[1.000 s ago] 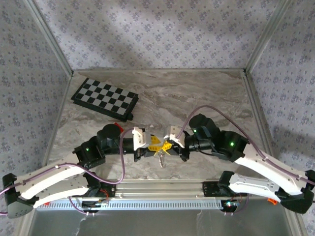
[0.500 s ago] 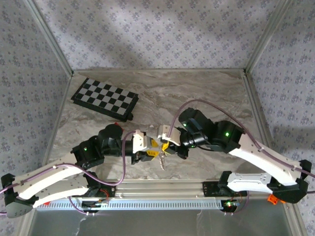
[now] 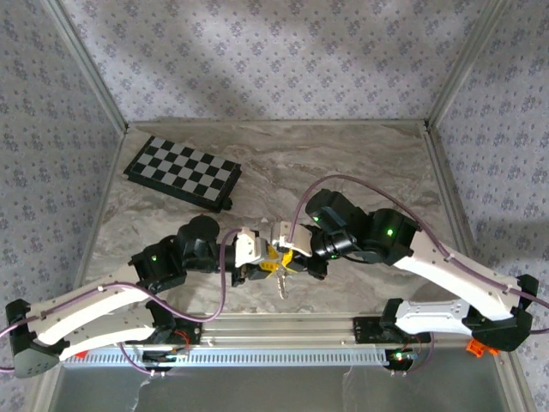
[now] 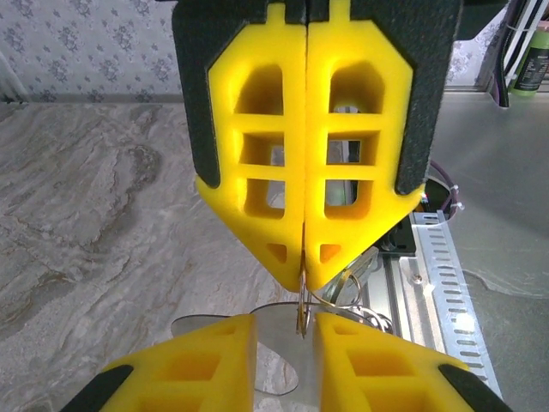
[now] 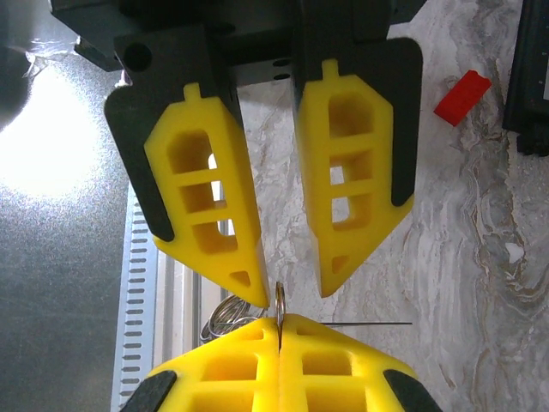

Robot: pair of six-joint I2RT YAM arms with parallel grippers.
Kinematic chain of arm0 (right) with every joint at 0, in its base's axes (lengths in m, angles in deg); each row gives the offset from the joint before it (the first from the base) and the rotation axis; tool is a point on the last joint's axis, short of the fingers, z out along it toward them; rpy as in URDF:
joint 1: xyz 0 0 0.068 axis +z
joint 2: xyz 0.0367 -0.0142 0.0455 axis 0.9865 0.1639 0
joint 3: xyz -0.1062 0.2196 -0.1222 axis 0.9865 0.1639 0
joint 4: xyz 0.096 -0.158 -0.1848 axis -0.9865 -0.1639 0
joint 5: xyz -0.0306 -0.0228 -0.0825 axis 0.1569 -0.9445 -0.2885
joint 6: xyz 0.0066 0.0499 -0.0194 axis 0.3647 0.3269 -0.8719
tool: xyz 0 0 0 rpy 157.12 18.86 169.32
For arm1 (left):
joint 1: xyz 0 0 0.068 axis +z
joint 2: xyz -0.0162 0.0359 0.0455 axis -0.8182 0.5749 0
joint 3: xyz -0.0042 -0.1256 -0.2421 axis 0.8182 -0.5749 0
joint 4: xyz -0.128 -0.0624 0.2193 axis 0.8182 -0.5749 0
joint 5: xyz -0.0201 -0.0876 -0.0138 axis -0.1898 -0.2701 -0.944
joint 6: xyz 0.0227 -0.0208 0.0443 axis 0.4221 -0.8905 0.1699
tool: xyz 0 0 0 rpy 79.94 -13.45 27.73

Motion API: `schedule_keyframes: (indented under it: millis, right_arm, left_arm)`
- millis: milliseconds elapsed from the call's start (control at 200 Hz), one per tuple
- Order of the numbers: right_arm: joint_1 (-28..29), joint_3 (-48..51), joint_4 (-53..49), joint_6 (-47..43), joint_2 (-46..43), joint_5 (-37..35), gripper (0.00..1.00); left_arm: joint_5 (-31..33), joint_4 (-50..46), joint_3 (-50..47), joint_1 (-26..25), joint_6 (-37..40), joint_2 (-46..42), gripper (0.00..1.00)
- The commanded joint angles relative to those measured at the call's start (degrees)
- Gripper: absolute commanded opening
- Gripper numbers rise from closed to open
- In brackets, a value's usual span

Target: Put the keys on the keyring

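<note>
1. Near the front edge of the counter (image 3: 343, 163), the two tools meet tip to tip. The right tool (image 4: 302, 273) is clenched, its yellow fingers pressed flat together.
2. Its tips pinch a thin metal edge that looks like the keyring (image 5: 280, 299), which stands upright between them.
3. The left tool (image 5: 292, 294) faces it, released. Its fingers stand apart on either side of that edge, and the counter shows through the gap.
4. In the left wrist view, a flat silvery piece, seemingly a key (image 4: 279, 352), lies in the gap between the left tool's fingers. I cannot make out its head.
5. Silvery wire loops (image 4: 353, 281) hang just beside the right tool's tips, on the side toward the perforated rail (image 4: 433, 283).
6. From above, the silvery metal dangles just below the joined tools, above the counter.
7. A small red block (image 5: 461, 96) lies on the counter beyond the left tool.
8. The chessboard (image 3: 182, 173) lies flat at the far left, well apart from the tools.
</note>
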Motion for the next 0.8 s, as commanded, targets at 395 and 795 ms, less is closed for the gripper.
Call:
schedule_keyframes:
  millis: [395,795]
  right_arm:
    - [0.3,-1.3,0.5,-1.1,0.0,2.6,0.00]
    - [-2.4,11.6,22.7,6.8,-12.2,5.2,0.35]
  left_arm:
    - [-3.0,6.5,0.0,-0.4,-1.6,-0.4,0.00]
    - [-7.4,24.2,-5.2,-0.5,-6.6,-4.1,0.00]
